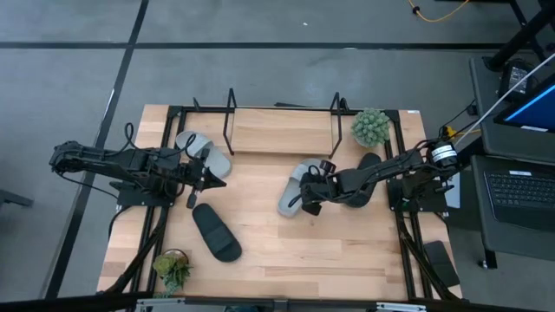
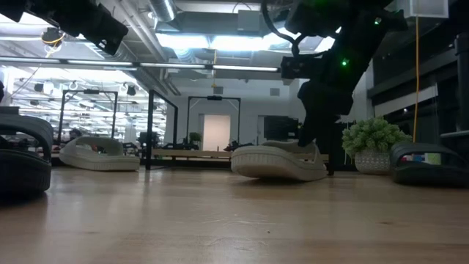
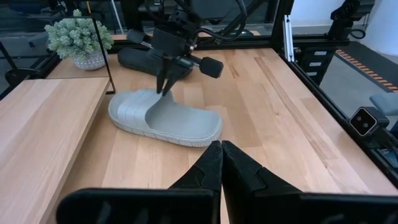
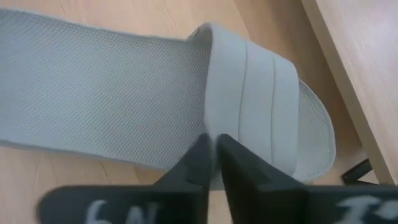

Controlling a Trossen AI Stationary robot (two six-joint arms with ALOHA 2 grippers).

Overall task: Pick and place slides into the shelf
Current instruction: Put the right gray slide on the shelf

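Even overhead light in the high view; tabletop [image 1: 286, 234] bright, shadows short and soft. Low view: backlit by ceiling strip lights [image 2: 220, 42] with glare, arms nearly silhouetted, near tabletop blurred, a green indicator glow [image 2: 342, 64] showing. Right wrist view: soft focus, the pincer's fingers [image 4: 186, 168] blurred dark shapes. Left wrist view clear.

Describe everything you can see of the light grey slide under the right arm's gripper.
The light grey slide lies sole-down on the wooden table, in front of the shelf and not in it. It looks like moulded foam or rubber: a finely textured footbed and one wide ribbed strap over an open toe. The right gripper is at the strap's edge, fingers nearly together. A black slide lies just beyond it.
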